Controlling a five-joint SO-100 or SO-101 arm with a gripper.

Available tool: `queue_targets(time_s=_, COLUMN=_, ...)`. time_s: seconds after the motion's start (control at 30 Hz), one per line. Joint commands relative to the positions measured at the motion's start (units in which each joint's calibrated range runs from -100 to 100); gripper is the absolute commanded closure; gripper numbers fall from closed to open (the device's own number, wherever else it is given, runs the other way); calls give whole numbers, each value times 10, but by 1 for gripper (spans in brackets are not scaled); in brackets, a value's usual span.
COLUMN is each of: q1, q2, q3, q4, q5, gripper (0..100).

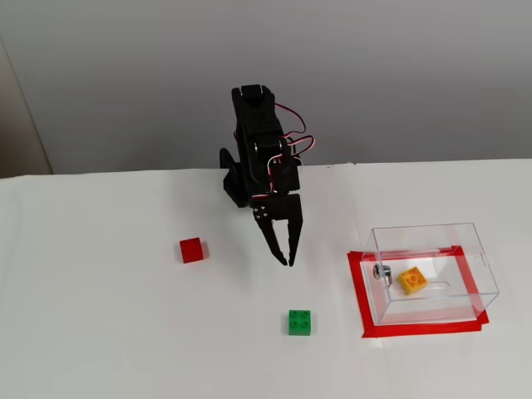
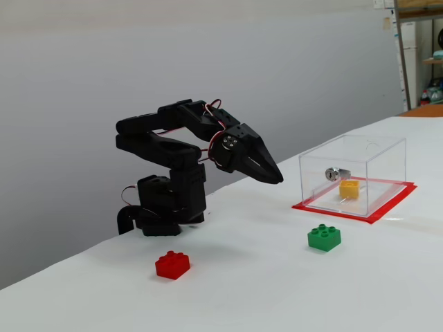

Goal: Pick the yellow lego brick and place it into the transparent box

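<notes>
no readable text, labels, brands or numbers anywhere
</notes>
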Motion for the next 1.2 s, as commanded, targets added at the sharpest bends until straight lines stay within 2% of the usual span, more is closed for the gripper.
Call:
queue_targets(time_s=0.0, q1=-23, q2=-26, q3=33, q4=-8, q5=2, gripper=99)
queue_targets(time_s=0.3, q1=-31, q2=-70, q3=117, q4=-9, q5=3, gripper=99)
queue_targets(time_s=0.67, q1=-25, q2=-203, q3=241, q4=1, q5=5, gripper=99)
queue_targets(time_s=0.87, q1=-24, q2=-233, q3=241, q4=8, q5=74, gripper=98)
queue_targets(time_s=1.17, q1=-24, q2=-233, q3=241, q4=58, q5=83, gripper=98)
